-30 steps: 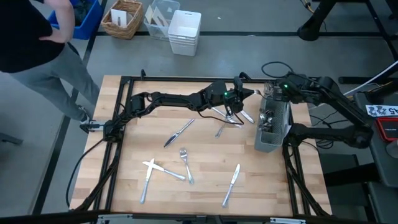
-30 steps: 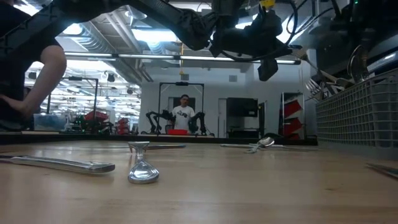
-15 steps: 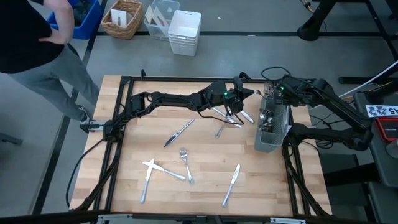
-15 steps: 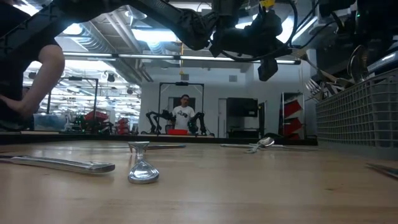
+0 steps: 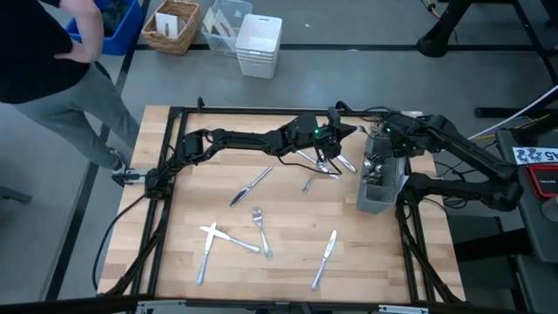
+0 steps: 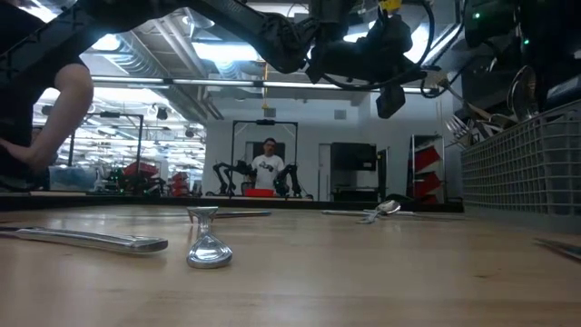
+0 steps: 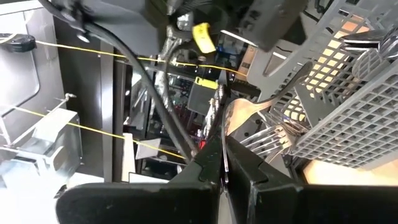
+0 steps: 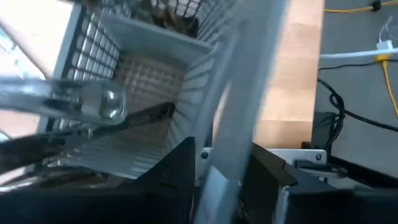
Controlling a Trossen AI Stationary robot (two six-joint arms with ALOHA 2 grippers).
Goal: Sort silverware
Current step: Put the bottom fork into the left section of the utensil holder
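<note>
Left gripper (image 7: 222,163): fingers pressed together, pinching the bowl end of a spoon (image 7: 249,112); held raised beside the caddy (image 5: 382,179), on the side away from the table's right edge, handle toward the caddy's grey mesh wall.

Right gripper (image 8: 214,165): fingers apart around a flat metal piece of silverware (image 8: 239,93) that stands between them; whether they press it cannot be told. Held above the caddy's far end.

Caddy: grey mesh, several compartments, forks and spoons standing in it.

Loose silverware, placed from the caddy: a small heap (image 5: 321,166) just beside it under the left gripper; a knife (image 5: 251,185) farther off toward table centre; a fork (image 5: 261,229) and crossed pieces (image 5: 212,238) well apart toward the near left; a knife (image 5: 325,255) near the front edge.

Surface: light wooden table (image 5: 288,218) in a dark frame.

Room: a person (image 5: 52,70) stands beyond the table's far left corner; a wicker basket (image 5: 173,26) and white bins (image 5: 259,45) sit on the floor behind.
</note>
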